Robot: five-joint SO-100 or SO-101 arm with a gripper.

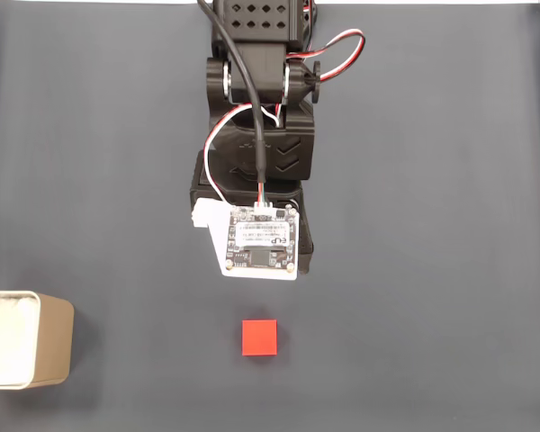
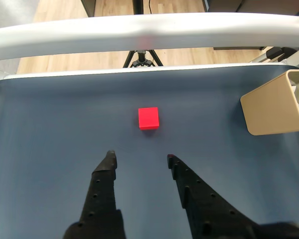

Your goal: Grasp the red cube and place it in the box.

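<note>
Black fingers [image 2: 109,164] of my pincer [image 2: 139,158] sit right at the bottom of the wrist view, spread apart with nothing between them, so yeah, open and empty.

Biggest thing around is the dark worktop [image 1: 432,225], pretty bare apart from two things. My arm [image 1: 261,135] comes down from the top of the fixed view with a little white camera board [image 1: 261,241] riding on the wrist.

Next in size, the box [image 1: 22,340]: beige, rounded corners, white inside, parked at the left edge of the fixed view. In the wrist view it shows up at the right edge instead [image 2: 276,107]. Just something white in it as far as I can see, though part of it runs out of frame.

Smallest, the cube [image 1: 260,337]: red, flat on the worktop, just below the board in the fixed view and well apart from the box. From the wrist it's dead ahead of my fingertips [image 2: 148,118], not touching.

So progress-wise, I'd say basically nothing is done yet. Lined up, not grabbed. Still to do: reach in, close on the cube, carry it over, drop it in.
</note>
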